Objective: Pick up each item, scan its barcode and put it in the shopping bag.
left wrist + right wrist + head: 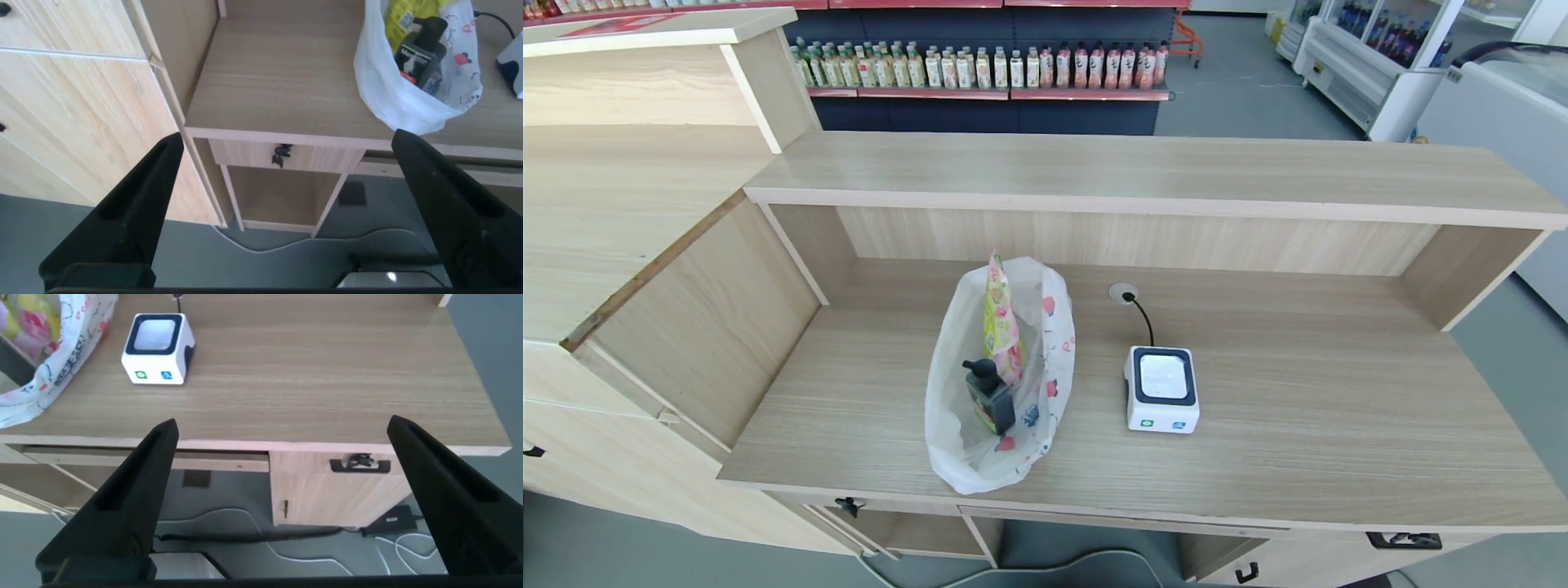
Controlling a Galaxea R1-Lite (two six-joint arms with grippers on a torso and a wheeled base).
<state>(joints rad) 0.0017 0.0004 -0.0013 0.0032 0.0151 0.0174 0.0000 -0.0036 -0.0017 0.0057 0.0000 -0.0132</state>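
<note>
A white printed shopping bag stands open on the wooden counter, left of centre. Inside it are a dark pump bottle and an upright yellow and pink pouch. Just right of the bag sits the white barcode scanner, window facing up. My left gripper hangs open and holds nothing, in front of and below the counter's front edge, near the bag and bottle. My right gripper is open too, holding nothing, in front of the counter, right of the scanner.
A raised shelf runs along the counter's back and a wooden side panel closes its left. The scanner's black cable leads to a hole behind it. Cupboards with black handles sit under the front edge.
</note>
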